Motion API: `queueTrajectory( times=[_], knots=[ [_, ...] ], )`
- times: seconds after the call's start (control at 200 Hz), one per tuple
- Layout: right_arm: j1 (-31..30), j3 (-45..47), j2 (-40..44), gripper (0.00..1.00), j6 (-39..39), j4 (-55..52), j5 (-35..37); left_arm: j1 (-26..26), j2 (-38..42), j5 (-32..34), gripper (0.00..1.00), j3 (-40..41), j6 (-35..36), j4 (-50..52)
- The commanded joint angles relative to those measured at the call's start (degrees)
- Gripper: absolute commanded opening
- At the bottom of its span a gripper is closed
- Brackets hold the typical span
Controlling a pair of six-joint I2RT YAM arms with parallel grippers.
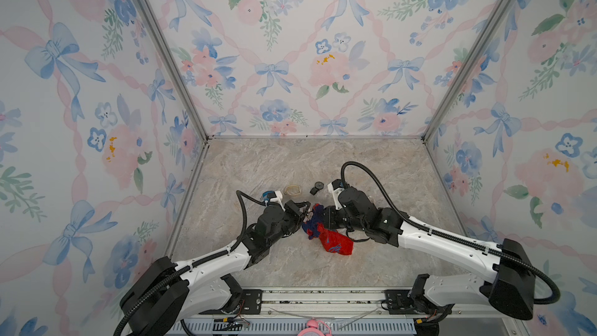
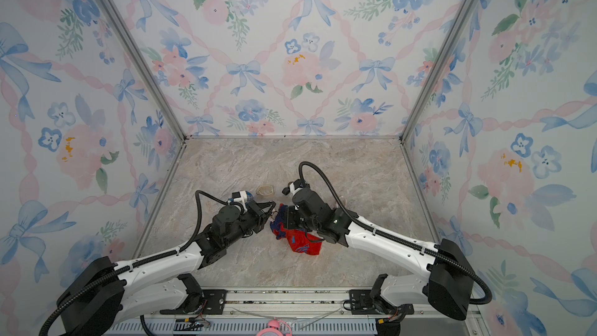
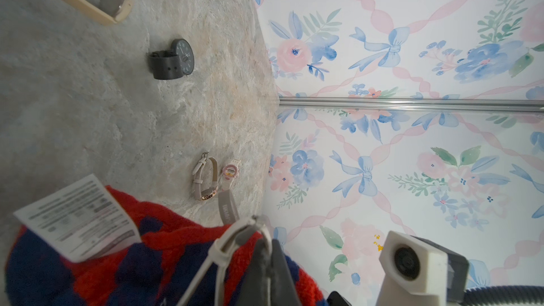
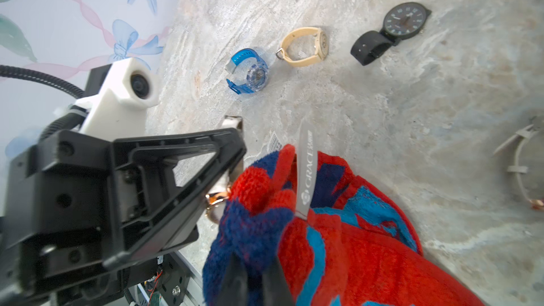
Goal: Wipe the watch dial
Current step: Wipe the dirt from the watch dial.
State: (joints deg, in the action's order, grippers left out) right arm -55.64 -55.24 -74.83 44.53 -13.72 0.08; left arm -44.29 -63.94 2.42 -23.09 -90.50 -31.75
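The held watch (image 4: 217,199) shows only a rose-gold sliver, a buckle and some of its white strap. Its dial is covered by the towel (image 4: 353,245) and the left gripper (image 4: 232,166). The right gripper (image 4: 254,281) is blurred and cut off by the frame edge, its jaws sunk in the pile.

In both top views the blue watch (image 1: 267,195) sits mostly behind the left wrist camera. In a top view the black watch (image 2: 285,191) is nearly all behind the right arm. The beige watch (image 3: 88,1) and a pale-strapped watch (image 4: 522,166) run off the frame.

The small print on the towel's paper tag is too blurred to read. A pink object (image 1: 315,325) is cut off at the bottom edge.
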Motion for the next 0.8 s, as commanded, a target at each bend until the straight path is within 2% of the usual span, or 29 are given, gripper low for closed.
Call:
queueTrajectory(
  times=[0.0,0.18,0.35,0.59,0.795],
  knots=[
    [-0.79,-2.52,-2.13,0.00,-1.03,-0.37,0.27,-0.30,-0.50,-1.21,0.00,-0.29,0.41,-1.86],
    [1.23,-0.04,-4.25,0.00,-0.35,1.93,-1.41,-0.36,-0.69,-2.40,0.00,-0.37,0.32,-3.06],
    [3.58,3.47,-0.76,0.00,0.49,1.58,-1.68,-0.36,-1.36,-3.03,0.00,-0.29,0.41,-4.04],
    [2.13,1.60,3.86,0.00,0.02,-1.31,-0.75,-0.33,-5.11,-5.01,0.00,-1.29,0.58,-6.81],
    [1.32,1.03,1.87,0.00,-0.06,-0.26,-1.02,-0.70,-5.76,-6.03,0.00,-2.55,1.63,-6.89]
  ],
)
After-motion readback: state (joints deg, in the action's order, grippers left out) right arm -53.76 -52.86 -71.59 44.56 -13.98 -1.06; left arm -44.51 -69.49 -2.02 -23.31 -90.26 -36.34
